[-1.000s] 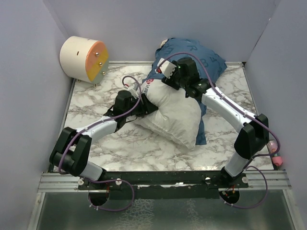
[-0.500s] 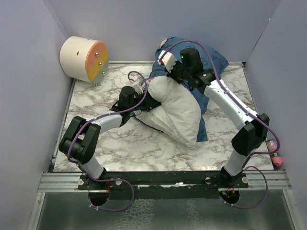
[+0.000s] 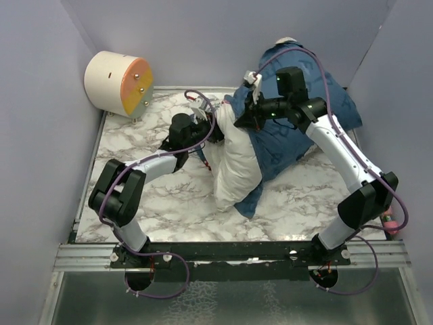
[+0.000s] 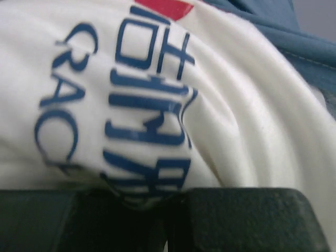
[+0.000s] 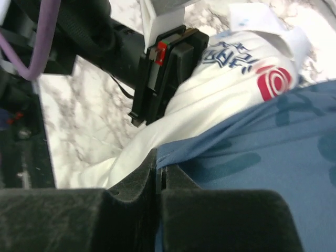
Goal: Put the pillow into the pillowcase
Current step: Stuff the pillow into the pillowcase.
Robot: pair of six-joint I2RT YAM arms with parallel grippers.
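Both my grippers are closed, the left gripper (image 4: 168, 220) pinching the pillow (image 3: 237, 159) by its printed corner, the right gripper (image 5: 157, 178) clamping the pillowcase (image 3: 298, 132) hem, now drawn halfway over mid-table.

Even, bright overhead light; soft shadows beside the pillow (image 3: 233, 162). Left wrist view close, fairly sharp; print legible.

White, plump pillow (image 3: 233, 166) with blue-printed label lies crumpled mid-surface; blue printed pillowcase (image 3: 298, 132) drapes over its far-right side, bunched upward.
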